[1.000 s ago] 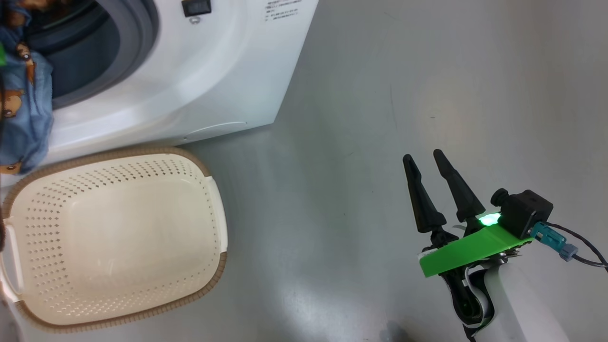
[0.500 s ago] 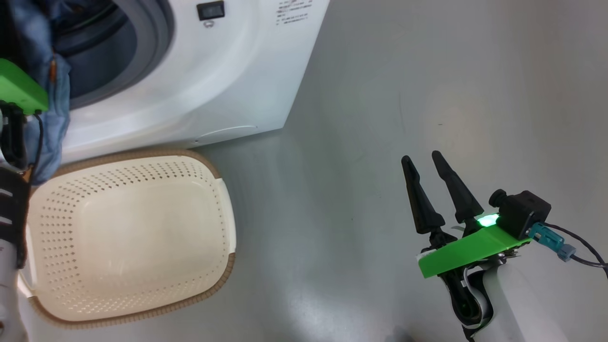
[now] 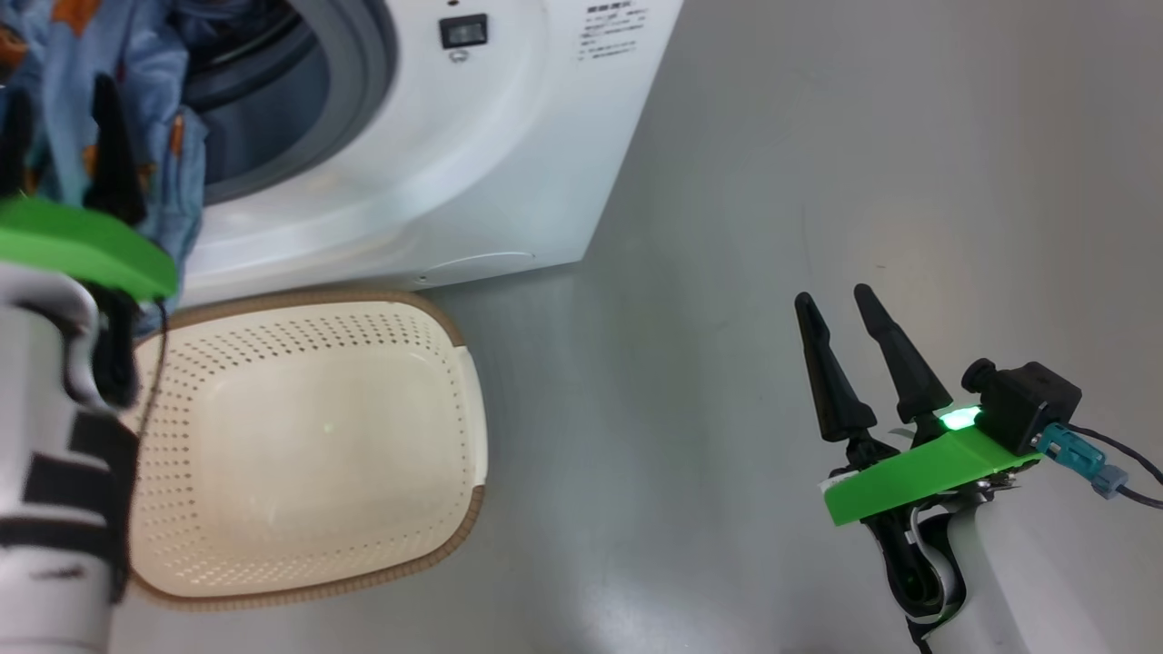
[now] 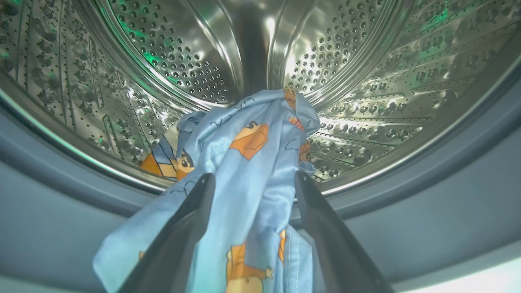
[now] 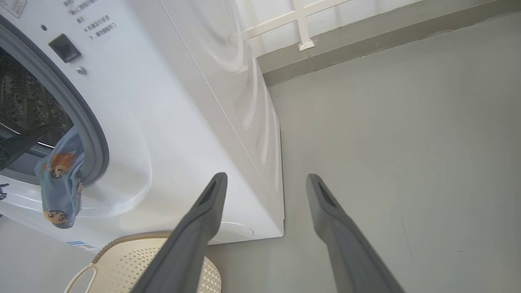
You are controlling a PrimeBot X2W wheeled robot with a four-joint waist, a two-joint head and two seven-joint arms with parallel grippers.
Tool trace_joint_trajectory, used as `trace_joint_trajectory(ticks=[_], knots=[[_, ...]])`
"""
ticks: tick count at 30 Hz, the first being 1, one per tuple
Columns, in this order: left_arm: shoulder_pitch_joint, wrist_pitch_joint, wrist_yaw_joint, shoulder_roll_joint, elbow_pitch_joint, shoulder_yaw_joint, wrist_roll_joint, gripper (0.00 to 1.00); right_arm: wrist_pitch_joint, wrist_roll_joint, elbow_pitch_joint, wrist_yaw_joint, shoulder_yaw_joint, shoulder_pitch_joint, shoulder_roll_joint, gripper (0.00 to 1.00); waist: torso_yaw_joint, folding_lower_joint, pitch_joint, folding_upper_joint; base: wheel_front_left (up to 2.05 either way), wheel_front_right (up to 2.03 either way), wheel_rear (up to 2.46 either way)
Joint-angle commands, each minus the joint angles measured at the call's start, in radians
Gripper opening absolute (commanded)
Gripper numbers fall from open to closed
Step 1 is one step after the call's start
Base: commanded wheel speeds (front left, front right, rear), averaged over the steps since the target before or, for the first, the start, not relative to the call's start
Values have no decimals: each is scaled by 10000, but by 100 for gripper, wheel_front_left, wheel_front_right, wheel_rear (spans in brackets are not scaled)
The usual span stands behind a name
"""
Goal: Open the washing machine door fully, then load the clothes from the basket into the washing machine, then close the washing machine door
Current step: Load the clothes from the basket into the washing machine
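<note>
My left fingers stand wide at the mouth of the washing machine. The clothes are draped between them, partly inside the steel drum and partly hanging out over the grey gasket. My right fingers, also wide, hover over the floor, well apart from the basket.

The washing machine is glossy white, with a grey-blue seal round its opening and a shiny steel drum dotted with small holes. The clothes in that opening are light blue, printed with orange-brown cartoon figures. Below the machine, the basket is cream with diamond-shaped holes and a brown rim. The floor beside it is plain grey.
</note>
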State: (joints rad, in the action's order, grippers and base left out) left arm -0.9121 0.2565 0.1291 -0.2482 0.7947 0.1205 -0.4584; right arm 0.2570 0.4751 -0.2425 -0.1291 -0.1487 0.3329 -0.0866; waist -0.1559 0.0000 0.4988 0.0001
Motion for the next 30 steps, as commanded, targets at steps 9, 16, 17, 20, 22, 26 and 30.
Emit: trace_joint_trajectory(ticks=[9, 16, 17, 20, 22, 26, 30], knots=[[2272, 53, 15, 201, -2032, -1040, 605, 100, 48, -105, 237, -16, -17, -347, -220, 100, 483, 0, -375, -1, 0, 0, 0], [4211, 53, 15, 549, -3552, -1673, 965, 100, 48, -90, 221, -16, 40, -544, -345, 100, 651, 0, -635, -1, 0, 0, 0], [4491, 53, 15, 583, -3748, -1768, 1009, 100, 48, -86, 221, -16, 40, -572, -358, 100, 663, 0, -667, -1, 0, 0, 0], [5599, 53, 15, 683, -4502, -2195, 1236, 100, 48, -59, 196, -16, -3, -681, -415, 100, 669, 0, -813, -1, 0, 0, 0], [6082, 53, 15, 816, -4841, -2414, 1273, 100, 48, -38, 179, -16, 4, -741, -444, 100, 692, 0, -884, -1, 0, 0, 0], [6815, 53, 15, 1055, -5461, -2661, 1380, 100, 48, -11, 170, -16, 39, -836, -492, 100, 751, 0, -989, -1, 0, 0, 0], [7218, 53, 15, 1234, -5806, -2805, 1448, 100, 48, -1, 111, -16, -37, -844, -516, 100, 759, 0, -1091, -1, 0, 0, 0]])
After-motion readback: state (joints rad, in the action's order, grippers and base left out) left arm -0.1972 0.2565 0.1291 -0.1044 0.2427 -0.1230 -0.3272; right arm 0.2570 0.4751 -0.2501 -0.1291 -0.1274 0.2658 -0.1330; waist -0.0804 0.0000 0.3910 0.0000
